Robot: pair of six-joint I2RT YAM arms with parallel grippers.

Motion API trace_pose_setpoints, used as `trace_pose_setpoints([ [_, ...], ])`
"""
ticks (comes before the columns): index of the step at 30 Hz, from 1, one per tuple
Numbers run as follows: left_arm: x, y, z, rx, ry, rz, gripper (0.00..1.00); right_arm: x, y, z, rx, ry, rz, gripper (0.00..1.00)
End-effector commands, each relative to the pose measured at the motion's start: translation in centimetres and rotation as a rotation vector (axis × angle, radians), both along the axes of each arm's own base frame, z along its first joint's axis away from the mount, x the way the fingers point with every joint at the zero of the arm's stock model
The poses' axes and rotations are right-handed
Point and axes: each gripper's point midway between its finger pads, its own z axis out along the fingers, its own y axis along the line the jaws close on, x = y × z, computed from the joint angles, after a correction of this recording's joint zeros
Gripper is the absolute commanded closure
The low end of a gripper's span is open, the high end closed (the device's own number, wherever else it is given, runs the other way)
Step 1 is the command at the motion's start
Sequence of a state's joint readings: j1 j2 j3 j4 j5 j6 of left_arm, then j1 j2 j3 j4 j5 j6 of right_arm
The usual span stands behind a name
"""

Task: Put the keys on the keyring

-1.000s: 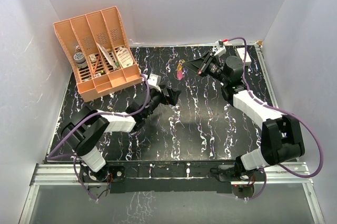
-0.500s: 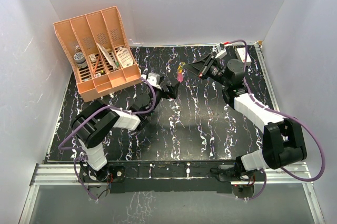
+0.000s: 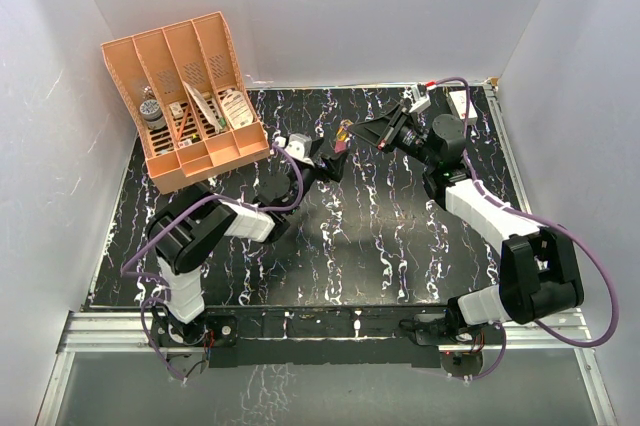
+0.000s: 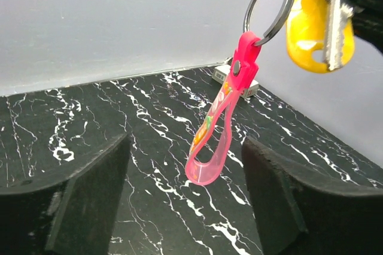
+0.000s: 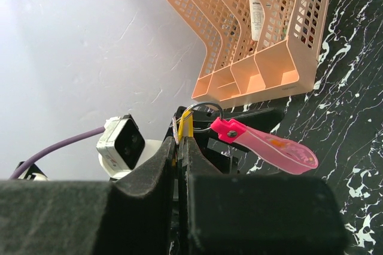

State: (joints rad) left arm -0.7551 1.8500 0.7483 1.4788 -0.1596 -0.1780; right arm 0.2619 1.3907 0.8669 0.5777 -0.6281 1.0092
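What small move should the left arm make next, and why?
Probably close the left gripper on the keyring's pink strap. The strap hangs free between its open jaws, while the right gripper, shut on the key, holds everything up. Gripping would likely steady it.

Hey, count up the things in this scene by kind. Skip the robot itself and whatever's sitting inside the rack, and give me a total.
key, yellow and silver: 1
keyring, pink strap with metal ring: 1
orange rack: 1
small white box: 1
Total: 4
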Motion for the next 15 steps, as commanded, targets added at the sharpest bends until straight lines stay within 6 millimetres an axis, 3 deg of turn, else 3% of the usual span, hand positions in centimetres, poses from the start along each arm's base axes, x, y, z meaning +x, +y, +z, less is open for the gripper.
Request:
trace_pose_setpoints([
  [1,0.1,-1.0,2.8,-0.054,-0.082,-0.025,0.34,-1.3,0.0,2.6,0.034,-0.093,0.015,1.00],
  [11,0.5,-0.9,3.3,-0.043,-0.123,-0.006,0.98,-1.7,-0.1,2.4,0.020,-0.097,0.017,1.00],
  [15,0.3,-0.3,4.0,-0.007,-0.146,0.019,1.00,-1.8,-0.1,2.0,-0.003,-0.094,0.020,1.00],
])
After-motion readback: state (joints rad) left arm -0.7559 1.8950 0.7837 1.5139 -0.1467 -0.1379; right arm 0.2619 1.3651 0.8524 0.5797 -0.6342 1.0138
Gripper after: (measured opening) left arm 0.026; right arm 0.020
